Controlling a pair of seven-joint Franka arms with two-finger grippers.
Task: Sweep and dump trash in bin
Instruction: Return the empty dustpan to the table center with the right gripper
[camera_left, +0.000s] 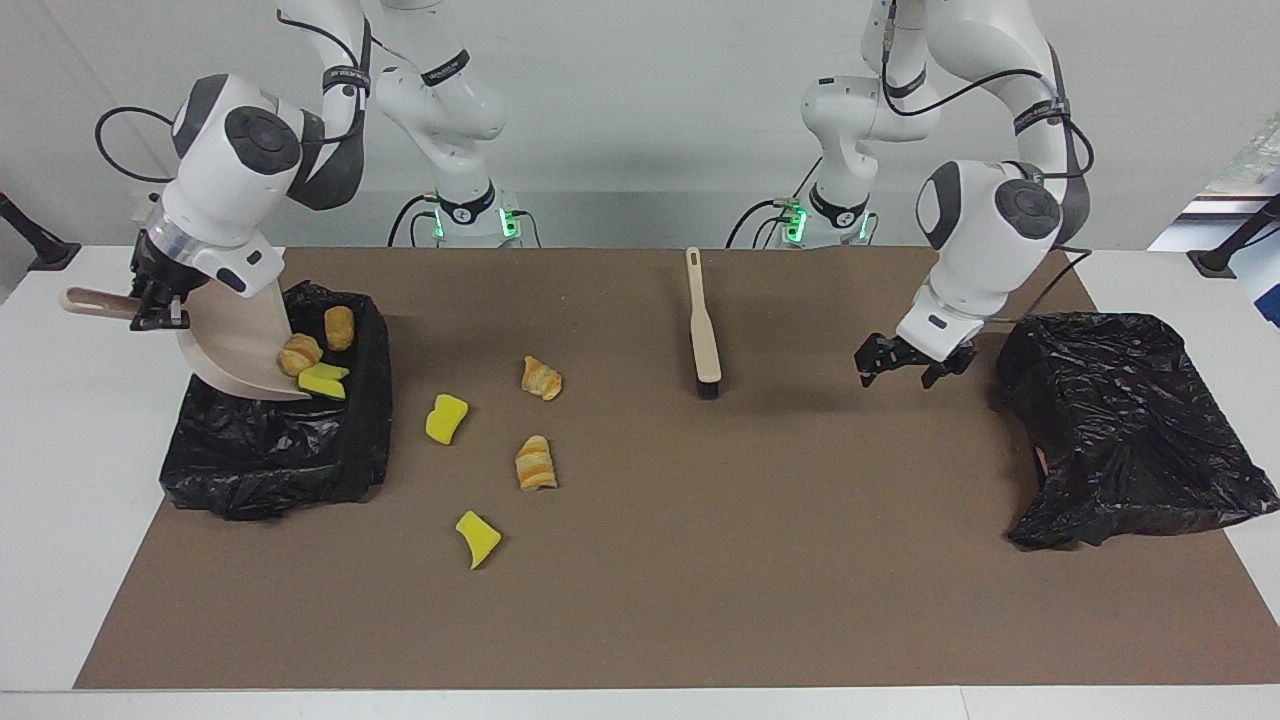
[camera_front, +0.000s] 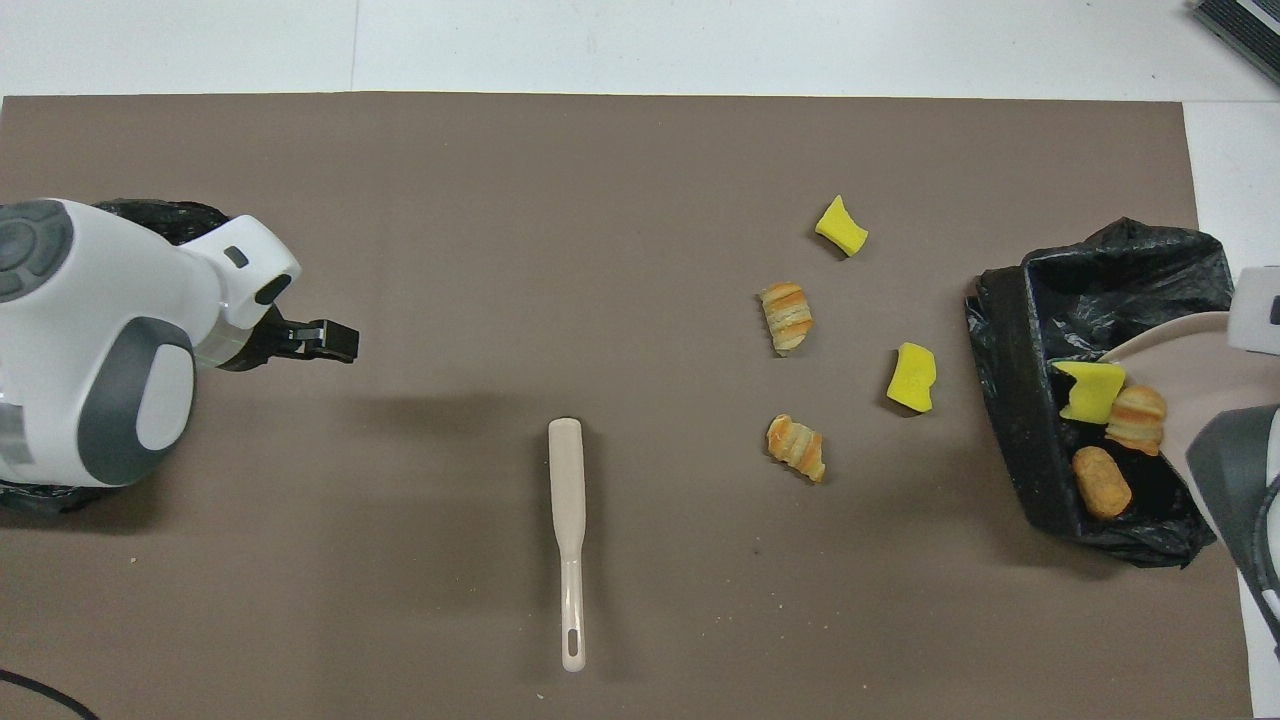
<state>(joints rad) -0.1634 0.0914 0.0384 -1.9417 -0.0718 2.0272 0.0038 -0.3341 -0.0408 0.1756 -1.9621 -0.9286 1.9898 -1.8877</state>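
dump half done, four pieces at risk of being left out

tilted the dustpan steeply over the black-lined bin at the right arm's end of the table, handle clamped in the right gripper. caught one yellow chunk and one pastry right at the pan's lip, and a second pastry already down in the bin. judged a spill possible: lip close to the bin's rim, so a bouncing chunk could have landed back on the mat.

left four pieces of the trash on the mat beside the bin: two yellow chunks and two pastries. risked a partial finish unless swept up.

lay loose on the mat, the brush, gripped by nothing. hovered over the mat between brush and a second black bag, the left gripper, fingers spread and empty. could have rolled a pastry away with a careless sweep.
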